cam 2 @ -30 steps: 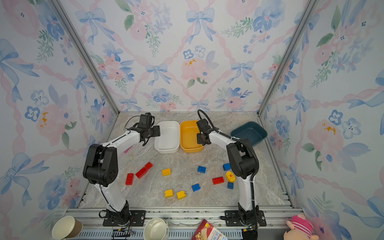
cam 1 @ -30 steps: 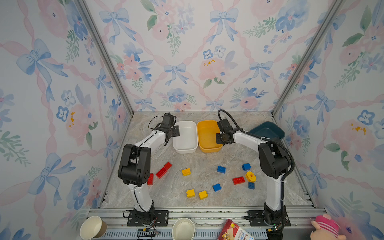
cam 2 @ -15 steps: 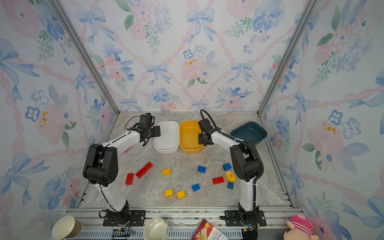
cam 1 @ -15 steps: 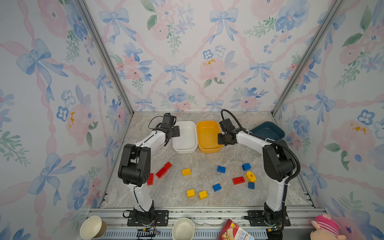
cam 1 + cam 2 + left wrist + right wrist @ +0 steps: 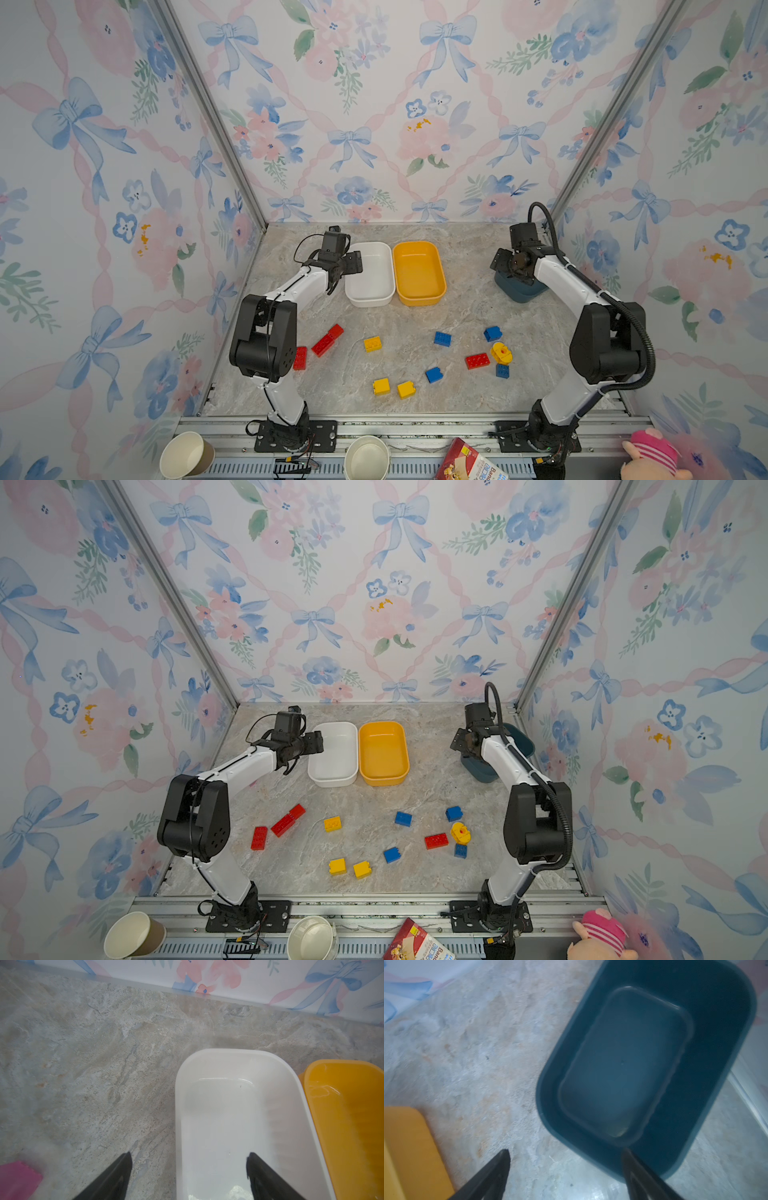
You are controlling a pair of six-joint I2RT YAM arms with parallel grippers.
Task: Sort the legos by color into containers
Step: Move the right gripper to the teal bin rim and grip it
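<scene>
The white tub (image 5: 370,293) (image 5: 332,773) and the yellow tub (image 5: 417,282) (image 5: 382,762) stand side by side just below the centre of both top views, long sides together, on the marbled worktop (image 5: 457,316). The teal tub (image 5: 519,293) (image 5: 478,773) sits well apart at centre right, mostly hidden under the right arm (image 5: 569,291).

The left claw (image 5: 349,268) (image 5: 311,746) (image 5: 189,1155) hangs at the white tub's left rim. Its wrist view shows it spread wide, one finger (image 5: 116,1176) over bare worktop and the other within the tub's outline. Whether either touches the wall I cannot tell. A pink block (image 5: 18,1178) lies near the outer finger.

The right claw (image 5: 509,266) (image 5: 461,742) (image 5: 565,1150) hovers at the teal tub's left end, spread as wide and pinching nothing.

All the legos lie loose on the worktop, lower middle of the top views.
- **Red legos:** a long one (image 5: 327,340) and a short one (image 5: 300,358) at lower left, and a third (image 5: 477,360) at lower right.
- **Yellow legos:** one (image 5: 372,344) near centre and a pair (image 5: 381,386) (image 5: 406,390) lowest.
- **Rounded piece:** it (image 5: 500,352) lies just beside the third red.
- **Blue legos:** four, at (image 5: 442,338), (image 5: 492,333), (image 5: 434,375) and (image 5: 502,370).
</scene>
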